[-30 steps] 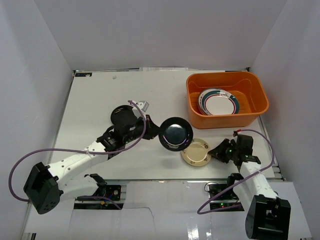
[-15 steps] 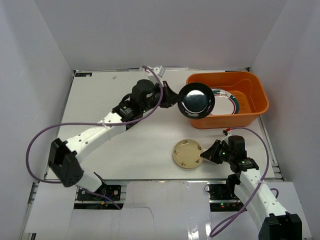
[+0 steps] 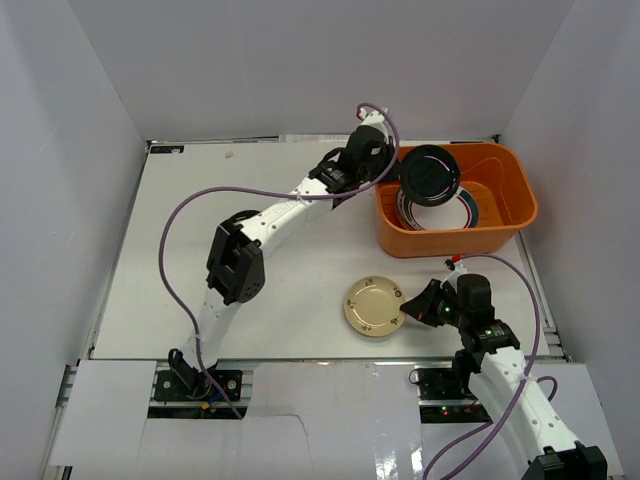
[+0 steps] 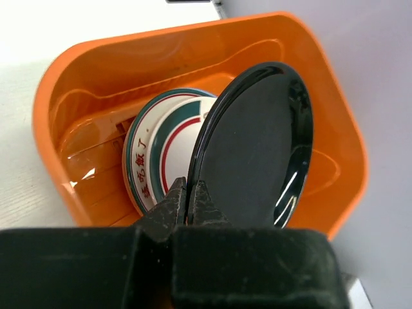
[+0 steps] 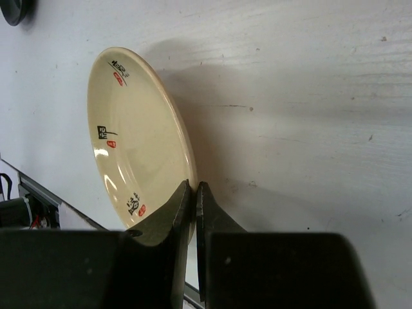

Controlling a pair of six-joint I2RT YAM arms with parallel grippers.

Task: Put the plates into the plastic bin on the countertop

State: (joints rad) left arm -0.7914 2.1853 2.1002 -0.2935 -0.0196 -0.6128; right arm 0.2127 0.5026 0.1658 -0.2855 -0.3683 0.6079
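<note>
Gold-tan plate (image 5: 138,135): lettering (image 5: 106,132) in wrist view

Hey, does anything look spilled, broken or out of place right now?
Nothing stands out. The left gripper holds a black plate tilted over the orange bin, and the right gripper pinches the cream plate by its rim. No cracks or spills show.

Lab: white-walled robot booth (image 3: 300,60)

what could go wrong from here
The left tool pinches the glossy black round plate only at its rim, tilted above the white green-and-red-rimmed plate in the orange plastic bin; released here it may clatter down or chip it. The right tool grips the cream round plate by its edge and could slip.
</note>
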